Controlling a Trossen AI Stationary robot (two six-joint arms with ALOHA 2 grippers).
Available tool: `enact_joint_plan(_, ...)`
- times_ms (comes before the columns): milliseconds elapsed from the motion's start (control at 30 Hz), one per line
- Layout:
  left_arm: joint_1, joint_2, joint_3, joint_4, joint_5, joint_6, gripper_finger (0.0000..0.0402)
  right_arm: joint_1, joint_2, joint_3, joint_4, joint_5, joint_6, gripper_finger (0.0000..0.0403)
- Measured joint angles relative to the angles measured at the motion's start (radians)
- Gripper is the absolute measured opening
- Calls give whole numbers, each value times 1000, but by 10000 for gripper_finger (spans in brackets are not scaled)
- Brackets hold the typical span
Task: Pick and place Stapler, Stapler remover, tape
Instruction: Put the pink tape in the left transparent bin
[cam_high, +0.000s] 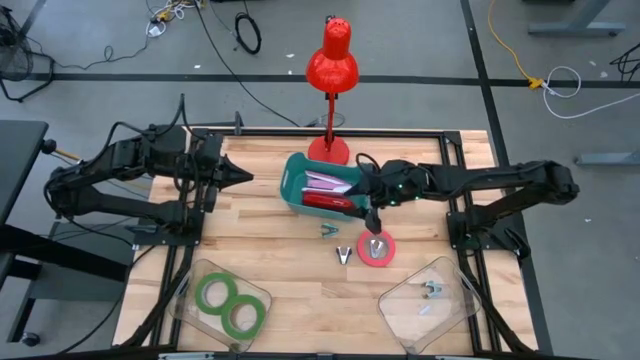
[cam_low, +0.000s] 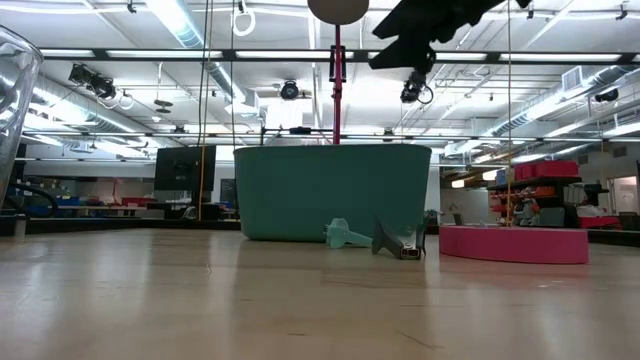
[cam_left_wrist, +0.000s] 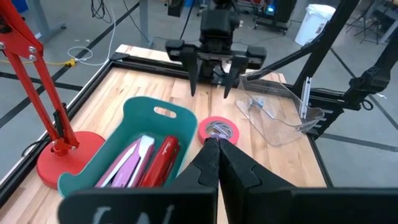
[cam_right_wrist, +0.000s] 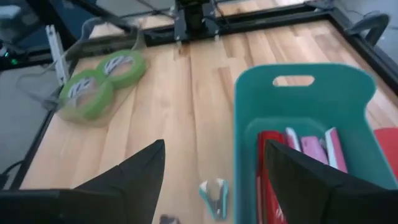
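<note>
Teal plastic bin (cam_high: 296, 184) holding staplers, flat pink tape ring (cam_high: 377, 250) on pale wood, right gripper (cam_high: 374, 216) jaws wide, empty, left gripper (cam_high: 240, 177) jaws shut

Wooden bench (cam_high: 280, 270) and its load
Teal bin (cam_high: 297, 180), red lamp base (cam_high: 329, 150), pink tape (cam_high: 376, 250), staple removers (cam_high: 344, 254), two clear trays (cam_high: 455, 300).

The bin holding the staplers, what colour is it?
Teal green; the bin shows best in the left wrist view.
</note>
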Motion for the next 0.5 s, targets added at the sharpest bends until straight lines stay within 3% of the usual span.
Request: enact_joint_plan(500, -38, -73, 0, -124, -2, 1, 1, 154, -25, 0, -230, 52, 31, 270)
